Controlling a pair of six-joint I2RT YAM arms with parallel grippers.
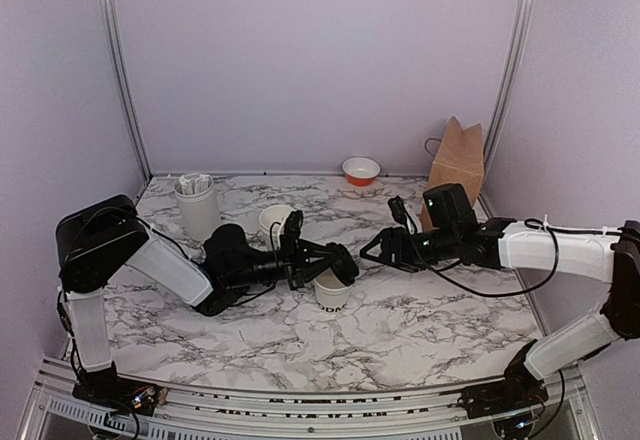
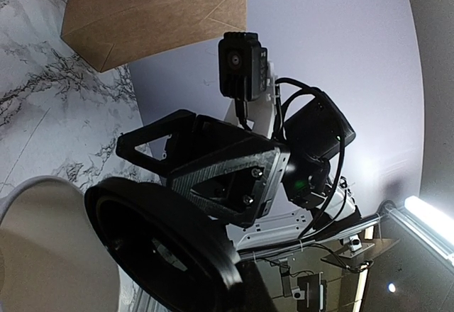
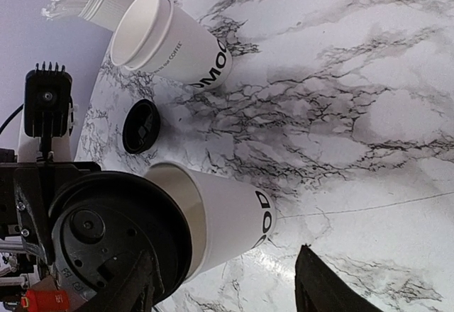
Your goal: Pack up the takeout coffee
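Observation:
The white paper cup (image 1: 332,292) stands upright mid-table, with dark lettering low on its side; it also shows in the right wrist view (image 3: 227,216). My left gripper (image 1: 328,260) is shut on the black round lid (image 1: 341,260) and holds it tilted at the cup's rim. The lid fills the lower left of the left wrist view (image 2: 156,248), beside the cup's rim (image 2: 50,255). My right gripper (image 1: 372,250) is open and empty, just right of the cup and facing it; its fingertips (image 3: 323,283) hang above the table.
A second black lid (image 3: 140,126) lies on the table to the left of the cup. The nested white cups (image 1: 275,222) and a taller white holder with packets (image 1: 196,205) stand at back left. An orange-rimmed bowl (image 1: 361,170) and a brown paper bag (image 1: 457,165) stand at the back.

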